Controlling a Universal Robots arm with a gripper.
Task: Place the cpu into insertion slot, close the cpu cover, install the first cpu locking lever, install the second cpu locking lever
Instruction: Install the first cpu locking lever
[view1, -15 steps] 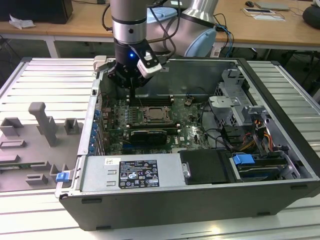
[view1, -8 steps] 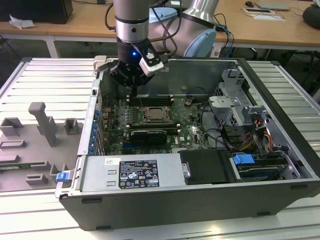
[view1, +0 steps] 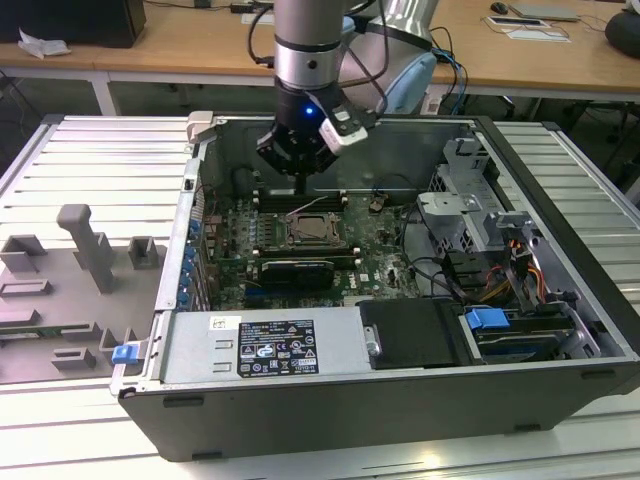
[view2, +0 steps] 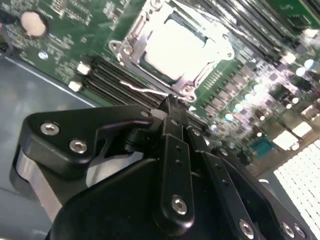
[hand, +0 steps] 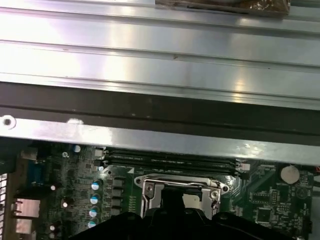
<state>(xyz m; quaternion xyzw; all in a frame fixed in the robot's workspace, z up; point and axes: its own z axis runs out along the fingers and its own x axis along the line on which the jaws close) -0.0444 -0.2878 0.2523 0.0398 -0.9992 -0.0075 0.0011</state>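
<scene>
In the second wrist view I read the gripper with its fingers pressed together, empty, just beside the insertion slot, where the cpu lies seated under the lowered cpu cover on the green circuit board.

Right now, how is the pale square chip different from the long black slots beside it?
The cpu is a pale square; the memory slots are long, narrow and black. The cpu lies framed by the silver cpu cover; the memory slots have no frame, just white clips at their ends. The cpu is one piece; the memory slots run side by side. Both sit on the green circuit board.
</scene>
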